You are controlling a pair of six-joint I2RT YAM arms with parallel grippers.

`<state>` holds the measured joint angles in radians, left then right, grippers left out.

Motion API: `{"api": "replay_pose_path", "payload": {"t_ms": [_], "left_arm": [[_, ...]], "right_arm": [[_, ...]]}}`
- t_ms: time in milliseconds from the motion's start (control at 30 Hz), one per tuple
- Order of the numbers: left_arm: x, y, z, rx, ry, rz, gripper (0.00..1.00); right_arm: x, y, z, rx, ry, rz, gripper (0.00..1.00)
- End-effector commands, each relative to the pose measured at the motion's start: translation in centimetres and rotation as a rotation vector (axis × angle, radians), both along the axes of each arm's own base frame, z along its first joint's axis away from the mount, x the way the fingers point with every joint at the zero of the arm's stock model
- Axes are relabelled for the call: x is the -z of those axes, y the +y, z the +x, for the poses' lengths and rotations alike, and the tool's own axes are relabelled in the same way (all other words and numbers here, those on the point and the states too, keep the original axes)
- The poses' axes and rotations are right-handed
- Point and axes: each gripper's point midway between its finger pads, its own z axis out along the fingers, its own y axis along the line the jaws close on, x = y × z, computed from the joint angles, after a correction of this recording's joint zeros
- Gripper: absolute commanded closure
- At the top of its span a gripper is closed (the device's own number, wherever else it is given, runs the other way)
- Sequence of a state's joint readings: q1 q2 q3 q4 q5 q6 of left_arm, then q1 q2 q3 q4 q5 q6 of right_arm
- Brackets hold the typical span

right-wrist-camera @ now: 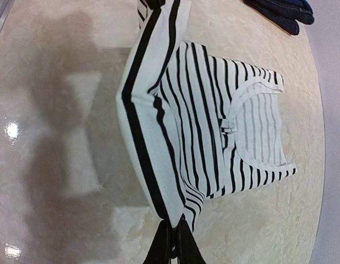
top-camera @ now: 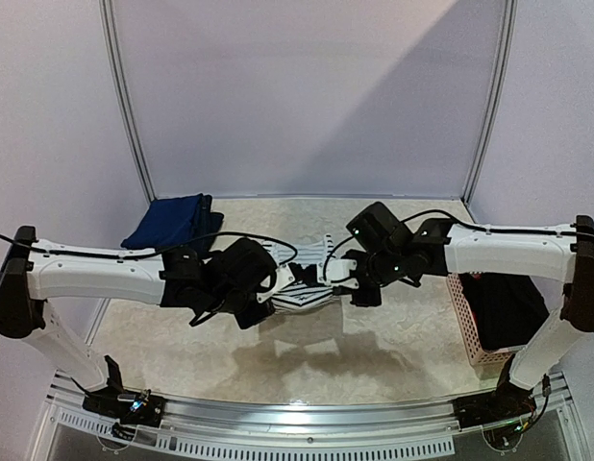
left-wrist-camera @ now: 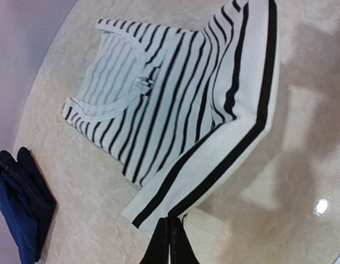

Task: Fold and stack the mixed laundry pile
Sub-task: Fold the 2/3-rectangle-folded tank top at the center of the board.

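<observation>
No legible txt, brand, no. or sign in any view. Only candidate: small white tag (right-wrist-camera: pixel 227 125) at the neckline of the black-and-white striped knit tank top (right-wrist-camera: pixel 195 110). It shows as a pale tab in both wrist views, too small and blurred to read.

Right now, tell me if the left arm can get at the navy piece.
Probably not yet: the left gripper is shut on the striped top, as is the right gripper. The navy piece lies uncovered at the far left with nothing between, so it looks reachable once the top is let go.
</observation>
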<state>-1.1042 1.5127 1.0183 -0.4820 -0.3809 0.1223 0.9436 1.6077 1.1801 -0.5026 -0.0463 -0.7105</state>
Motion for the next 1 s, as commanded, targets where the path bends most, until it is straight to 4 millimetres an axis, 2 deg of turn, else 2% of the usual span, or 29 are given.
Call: {"api": "replay_pose_path", "payload": {"t_ms": [0, 133, 267, 300, 433, 467, 500, 600, 633, 733, 800, 833, 867, 900, 933, 967], "left_arm": [[-3.1, 1.4, 2.9, -0.061, -0.084, 0.026, 1.00], [-4.9, 1.5, 6.0, -0.115, -0.124, 0.012, 1.00], [-5.9, 1.7, 10.3, -0.194, -0.155, -0.025, 1.00], [-6.4, 1.8, 11.4, -0.215, -0.166, -0.043, 1.00], [-6.1, 1.6, 15.9, -0.269, -0.170, -0.066, 1.00], [-5.8, 1.4, 17.0, -0.276, -0.168, -0.066, 1.00], [-5.5, 1.3, 18.1, -0.285, -0.163, -0.069, 1.00], [-3.8, 1.4, 21.4, -0.338, -0.143, -0.066, 1.00], [-3.2, 1.5, 22.4, -0.357, -0.135, -0.066, 1.00], [-1.0, 2.3, 25.4, -0.422, -0.103, -0.064, 1.00], [0.5, 2.7, 27.3, -0.462, -0.068, -0.070, 1.00], [1.0, 2.9, 28.2, -0.485, -0.057, -0.078, 1.00], [1.7, 3.1, 29.1, -0.507, -0.040, -0.086, 1.00], [2.2, 3.1, 29.9, -0.522, -0.024, -0.103, 1.00], [2.6, 3.1, 30.6, -0.542, -0.016, -0.121, 0.96], [2.5, 3.3, 31.2, -0.569, -0.028, -0.126, 0.88]], "right_arm": [[-2.8, -0.9, 2.7, 0.104, -0.002, 0.042, 1.00], [-4.4, -0.9, 5.5, 0.170, -0.011, 0.090, 1.00], [-5.5, -0.8, 9.3, 0.255, -0.001, 0.159, 1.00], [-5.3, -0.7, 10.3, 0.273, 0.007, 0.164, 1.00], [-5.0, -0.3, 13.9, 0.320, 0.007, 0.191, 1.00], [-4.8, -0.2, 15.0, 0.332, 0.002, 0.193, 1.00], [-5.3, -0.2, 16.2, 0.346, -0.017, 0.207, 1.00], [-4.4, 0.0, 19.3, 0.381, -0.012, 0.220, 1.00], [-3.5, 0.2, 20.2, 0.393, -0.012, 0.211, 1.00], [-2.5, 0.3, 23.2, 0.423, -0.059, 0.200, 1.00], [-0.8, 0.5, 25.2, 0.439, -0.063, 0.190, 1.00], [-0.7, 0.5, 26.2, 0.453, -0.079, 0.195, 0.99], [0.4, 0.6, 27.3, 0.469, -0.084, 0.186, 0.95], [0.4, 0.4, 28.5, 0.495, -0.113, 0.180, 0.89], [1.1, 0.2, 29.8, 0.528, -0.139, 0.165, 0.81], [2.6, 0.0, 30.7, 0.553, -0.137, 0.142, 0.75]]}}
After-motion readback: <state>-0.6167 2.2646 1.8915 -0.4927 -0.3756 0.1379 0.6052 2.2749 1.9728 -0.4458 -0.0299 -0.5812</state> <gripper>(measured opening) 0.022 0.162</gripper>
